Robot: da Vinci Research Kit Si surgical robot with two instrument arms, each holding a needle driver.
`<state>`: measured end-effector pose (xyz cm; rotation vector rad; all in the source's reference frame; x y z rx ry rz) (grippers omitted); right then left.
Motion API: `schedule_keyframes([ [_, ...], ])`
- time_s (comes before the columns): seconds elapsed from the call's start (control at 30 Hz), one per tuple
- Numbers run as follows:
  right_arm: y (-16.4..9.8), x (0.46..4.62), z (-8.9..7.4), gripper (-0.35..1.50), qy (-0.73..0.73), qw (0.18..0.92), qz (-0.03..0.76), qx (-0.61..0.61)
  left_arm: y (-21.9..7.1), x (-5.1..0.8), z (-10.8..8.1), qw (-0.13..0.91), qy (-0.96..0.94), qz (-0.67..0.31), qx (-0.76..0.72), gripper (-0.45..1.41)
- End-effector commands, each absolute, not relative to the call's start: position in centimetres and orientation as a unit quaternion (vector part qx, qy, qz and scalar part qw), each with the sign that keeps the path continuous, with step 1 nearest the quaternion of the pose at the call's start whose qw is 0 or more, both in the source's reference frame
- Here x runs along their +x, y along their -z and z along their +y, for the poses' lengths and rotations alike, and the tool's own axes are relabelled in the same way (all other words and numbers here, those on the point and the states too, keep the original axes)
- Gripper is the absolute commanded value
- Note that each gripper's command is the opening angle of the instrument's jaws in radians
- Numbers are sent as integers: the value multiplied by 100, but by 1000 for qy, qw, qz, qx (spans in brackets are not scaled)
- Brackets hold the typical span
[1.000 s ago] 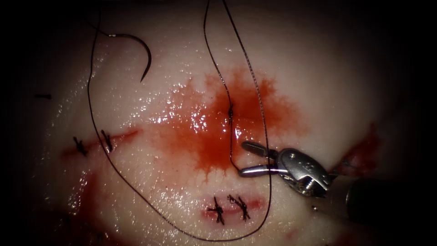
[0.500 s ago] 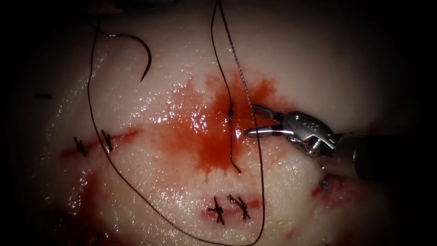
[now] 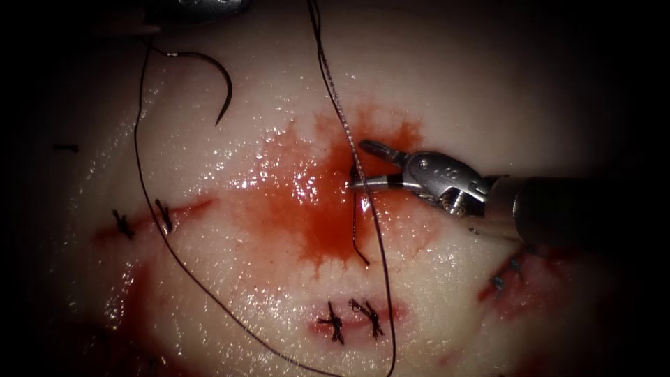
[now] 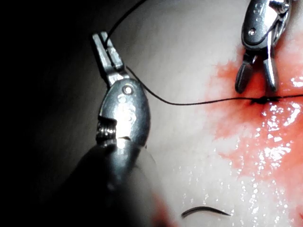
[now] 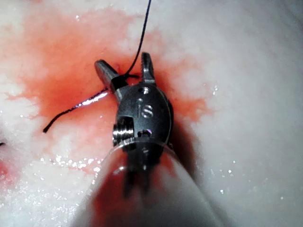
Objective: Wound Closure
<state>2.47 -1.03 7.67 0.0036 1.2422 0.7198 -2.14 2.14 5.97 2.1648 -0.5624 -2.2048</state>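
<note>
The curved needle (image 3: pixel 218 82) lies free on the tissue (image 3: pixel 488 91), far left of the stained cut, held by neither tool. My right tool (image 3: pixel 356 166) comes in from the right with its jaws open, one on each side of the thread (image 3: pixel 333 91), just above the knot (image 3: pixel 354 172). Close up, the right tool (image 5: pixel 124 64) has that strand between its open jaws, and the short tail (image 5: pixel 61 118) lies on red fluid. My left tool (image 4: pixel 101 41) is shut on the thread (image 4: pixel 189 103), which runs in a slack curve to the knot (image 4: pixel 260 100).
Red fluid (image 3: pixel 307 209) spreads over the middle of the tissue. Tied stitches sit near the front (image 3: pixel 335 322) and at the left (image 3: pixel 164 215). A long loop of thread (image 3: pixel 174 258) sweeps from the needle round the left and front. Another stained cut (image 3: pixel 513 276) lies at the right.
The right tool has moved up and to the left, from beside the tail's end to the knot, jaws open throughout. The two upright strands have drawn closer together and shifted left.
</note>
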Motion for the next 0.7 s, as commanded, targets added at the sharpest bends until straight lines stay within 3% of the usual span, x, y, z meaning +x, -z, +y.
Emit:
schedule_keyframes([
  [0.03,-773,259,-104,134,-327,754,569,0,-599,-218,219,4,701,-177,691,-45],
  [0.2,-776,262,-100,129,-305,772,557,-14,-591,-214,215,11,695,-168,699,-45],
  [0.4,-778,273,-95,146,-298,790,532,-58,-584,-211,212,13,685,-161,710,-45],
  [0.7,-782,289,-88,146,-303,793,525,-61,-569,-209,205,15,677,-155,719,-45],
])
